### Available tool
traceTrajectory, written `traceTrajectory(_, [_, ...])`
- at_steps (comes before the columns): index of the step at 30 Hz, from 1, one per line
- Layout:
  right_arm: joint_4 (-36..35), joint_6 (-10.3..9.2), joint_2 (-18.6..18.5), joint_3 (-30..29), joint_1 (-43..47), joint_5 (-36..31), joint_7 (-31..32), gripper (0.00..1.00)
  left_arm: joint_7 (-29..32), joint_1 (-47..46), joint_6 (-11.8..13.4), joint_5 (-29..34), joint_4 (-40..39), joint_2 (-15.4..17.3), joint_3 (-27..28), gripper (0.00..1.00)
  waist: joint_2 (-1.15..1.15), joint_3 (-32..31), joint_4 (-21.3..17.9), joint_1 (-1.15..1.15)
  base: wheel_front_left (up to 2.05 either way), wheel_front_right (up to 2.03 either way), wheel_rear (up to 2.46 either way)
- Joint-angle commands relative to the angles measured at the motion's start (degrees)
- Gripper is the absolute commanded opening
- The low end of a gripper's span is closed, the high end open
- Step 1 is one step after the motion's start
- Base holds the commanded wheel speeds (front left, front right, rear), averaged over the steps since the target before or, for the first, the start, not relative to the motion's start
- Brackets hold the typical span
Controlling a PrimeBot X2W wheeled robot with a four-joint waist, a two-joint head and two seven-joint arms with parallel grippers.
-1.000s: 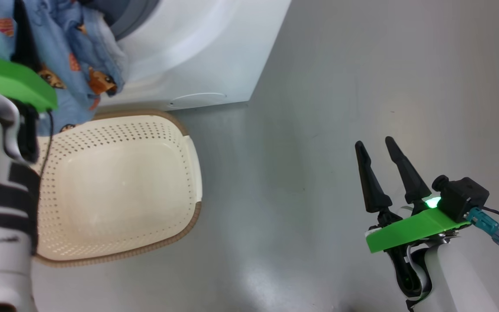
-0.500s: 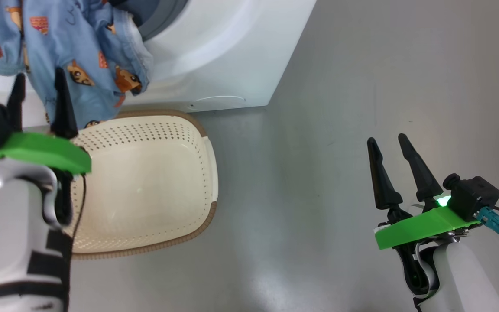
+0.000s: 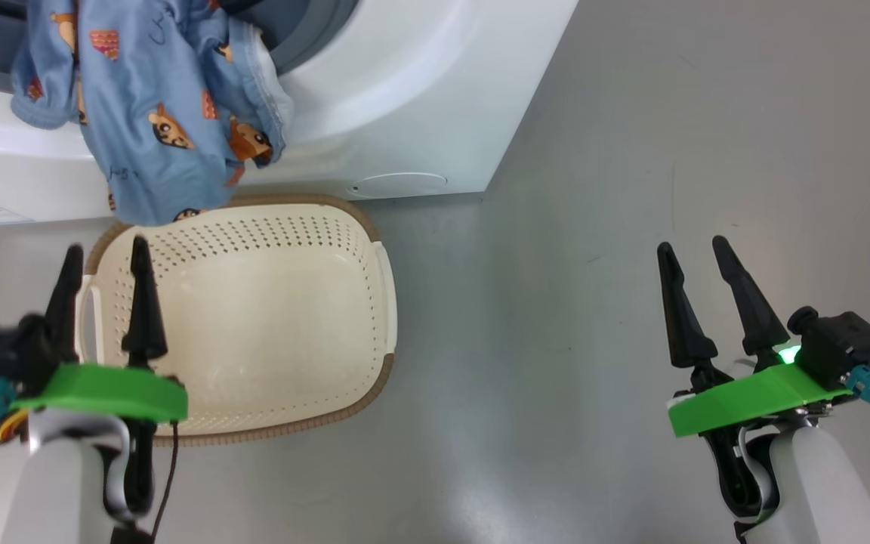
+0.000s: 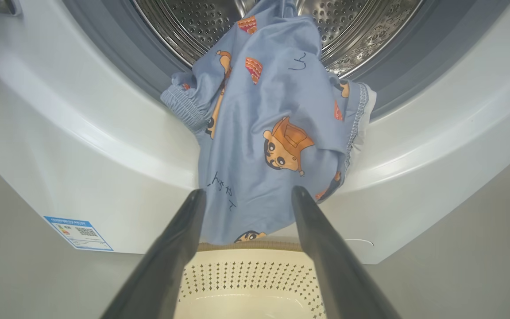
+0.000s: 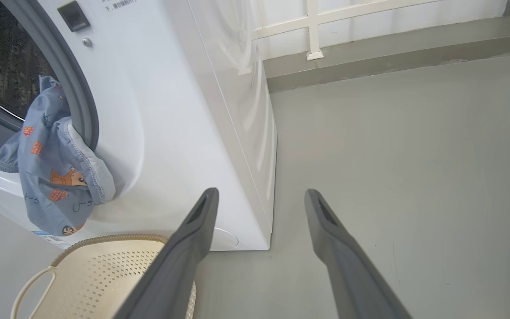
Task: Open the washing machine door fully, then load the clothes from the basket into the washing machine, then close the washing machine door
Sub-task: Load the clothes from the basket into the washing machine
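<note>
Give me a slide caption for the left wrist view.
Open left gripper faces clothes hanging out of the washing machine, basket below.

My right hand (image 5: 260, 191) hangs over the smooth grey floor (image 5: 414, 177), its two long dark fingers (image 5: 184, 252) spread wide with nothing between them. To the left stands the big white front-loading washing machine (image 5: 184, 133), its mouth uncovered, ringed by a grey rubber gasket (image 5: 67, 75) around the perforated steel drum (image 5: 2, 57). A light blue garment with orange cartoon figures (image 5: 51, 177) spills out of the drum, over the gasket and down the white front. Just below its hanging end, the cream perforated plastic basket with a brown braided rim (image 5: 104, 239) sits on the floor against the machine's foot, one looped handle (image 5: 27, 285) at its left end.
</note>
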Motion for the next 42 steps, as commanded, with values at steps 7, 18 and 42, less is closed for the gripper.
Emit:
traceTrajectory(7, [-1.34,0.09,-0.46,1.12,1.84,-0.24,-0.27,1.0,-0.3,6.98,-0.15,0.15,-7.0,0.05,3.63,1.0,0.0,-0.62,0.37,0.0,0.0,0.0,0.0])
traceTrajectory(18, [-1.28,0.09,-0.44,1.44,1.59,-0.26,-0.27,1.0,-0.3,7.29,-0.15,-0.14,-6.95,-0.78,3.62,1.0,0.0,-0.41,-0.05,0.0,0.0,0.0,0.0])
traceTrajectory(42, [-1.35,0.09,0.01,3.02,-0.03,-0.1,-0.27,1.0,-0.3,-9.7,-0.15,-1.41,13.4,-0.01,-3.31,1.0,0.0,2.65,-1.37,0.0,0.0,0.0,0.0])
